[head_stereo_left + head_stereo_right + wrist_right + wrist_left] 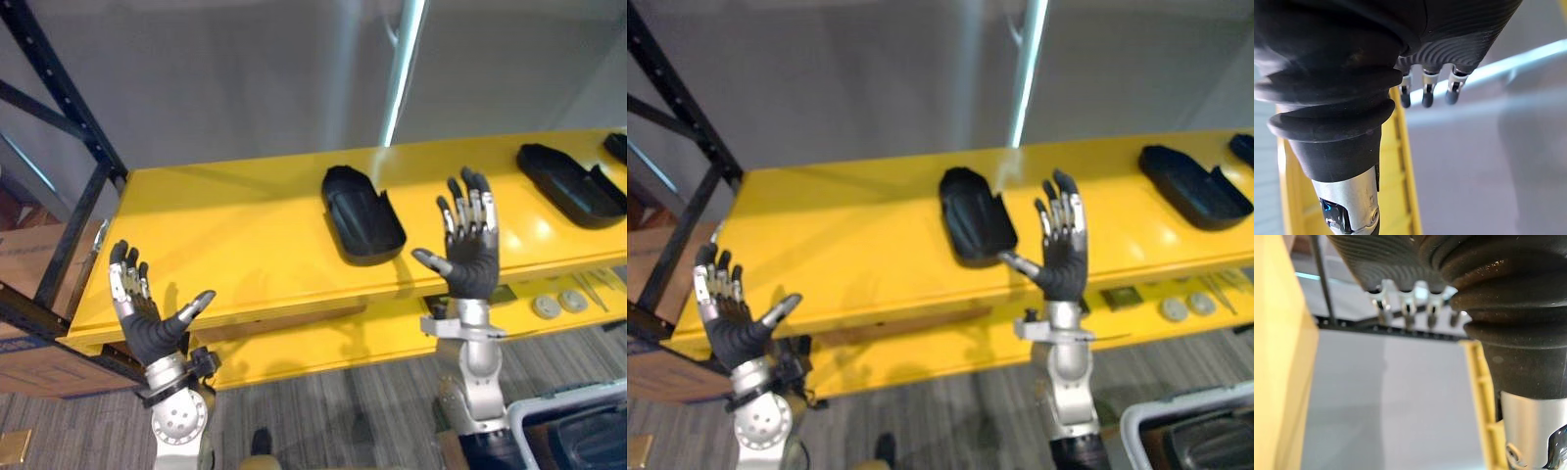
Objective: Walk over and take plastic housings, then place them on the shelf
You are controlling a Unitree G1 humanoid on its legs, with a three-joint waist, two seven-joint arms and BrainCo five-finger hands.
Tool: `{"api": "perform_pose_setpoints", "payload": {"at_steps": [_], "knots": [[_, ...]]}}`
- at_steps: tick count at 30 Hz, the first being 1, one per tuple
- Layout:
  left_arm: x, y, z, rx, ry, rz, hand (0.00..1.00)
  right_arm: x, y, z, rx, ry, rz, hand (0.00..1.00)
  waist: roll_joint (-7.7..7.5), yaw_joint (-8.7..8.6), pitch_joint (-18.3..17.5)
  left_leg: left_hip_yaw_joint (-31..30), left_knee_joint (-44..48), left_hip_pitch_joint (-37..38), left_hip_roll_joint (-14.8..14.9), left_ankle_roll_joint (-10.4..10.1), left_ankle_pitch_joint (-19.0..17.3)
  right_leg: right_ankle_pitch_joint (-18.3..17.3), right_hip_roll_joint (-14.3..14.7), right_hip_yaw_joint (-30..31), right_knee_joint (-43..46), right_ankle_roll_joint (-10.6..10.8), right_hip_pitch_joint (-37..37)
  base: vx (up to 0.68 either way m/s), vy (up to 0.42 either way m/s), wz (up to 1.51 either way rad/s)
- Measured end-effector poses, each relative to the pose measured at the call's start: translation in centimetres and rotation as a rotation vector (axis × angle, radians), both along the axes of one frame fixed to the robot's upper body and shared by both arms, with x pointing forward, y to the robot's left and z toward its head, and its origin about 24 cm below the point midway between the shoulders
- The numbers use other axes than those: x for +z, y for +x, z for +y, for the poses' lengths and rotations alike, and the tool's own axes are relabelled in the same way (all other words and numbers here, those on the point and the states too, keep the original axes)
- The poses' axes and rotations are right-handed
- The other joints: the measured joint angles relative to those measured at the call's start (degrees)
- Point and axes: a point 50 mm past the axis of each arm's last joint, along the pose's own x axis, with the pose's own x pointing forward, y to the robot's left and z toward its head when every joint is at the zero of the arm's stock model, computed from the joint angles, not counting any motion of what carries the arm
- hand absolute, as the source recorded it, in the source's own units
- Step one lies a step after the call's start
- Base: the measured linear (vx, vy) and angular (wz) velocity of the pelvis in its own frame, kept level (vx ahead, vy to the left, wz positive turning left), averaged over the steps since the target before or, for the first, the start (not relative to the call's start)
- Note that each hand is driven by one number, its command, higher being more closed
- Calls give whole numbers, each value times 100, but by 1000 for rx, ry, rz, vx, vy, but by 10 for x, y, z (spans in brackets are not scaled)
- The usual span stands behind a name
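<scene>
Black plastic housing (362, 217) lies on the yellow metal shelf (225, 230) just left of the right hand (471, 257), a second black housing (573, 186) lies to that hand's right, and both it and the left hand (147, 321) are raised, fingers spread, holding nothing.

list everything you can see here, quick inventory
housings: three, black, on the top shelf; one mid, one right, one cut off at the right edge
shelf: two levels, yellow, across the view
rack post: one, black, at the shelf's left end
discs: two, pale, lower level, right
box: one, brown cardboard, left, below the top level
bin: one, white rim, bottom right
left robot hand: one, silver and dark, open, empty, raised at the shelf's left front edge
right robot hand: one, silver and dark, open, empty, raised just right of the middle housing
</scene>
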Motion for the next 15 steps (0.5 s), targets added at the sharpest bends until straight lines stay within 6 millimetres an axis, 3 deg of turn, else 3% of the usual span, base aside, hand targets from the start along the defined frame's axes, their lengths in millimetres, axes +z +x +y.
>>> {"api": "perform_pose_setpoints", "payload": {"at_steps": [4,8,11,14,15], "knots": [[-1,6,-9,-81,15,29,0,9,31,27,144,-56,55,0,6,113,-6,-111,-3,-10,-1,8,65,-2,8,-75,50,-3,32,-51,-12,10],[-6,7,-10,-98,21,52,0,-5,53,52,227,-133,204,0,23,345,-9,-320,-4,-39,0,8,120,-46,41,-281,49,-59,150,-83,-26,24],[-9,8,-11,-128,29,72,0,-17,66,62,257,-139,305,0,44,467,4,-594,-3,-245,-2,39,165,-58,96,-582,39,-61,182,-90,-32,48],[-13,6,-11,-162,23,91,0,-12,76,65,252,-154,320,0,118,525,58,-654,-1,-423,7,66,256,-59,120,-803,45,-61,167,-87,-9,45],[-13,5,-11,-174,18,93,0,-5,84,67,236,-162,319,0,183,627,165,-730,1,-480,2,61,298,-59,126,-854,79,-60,142,-78,2,33]]}}
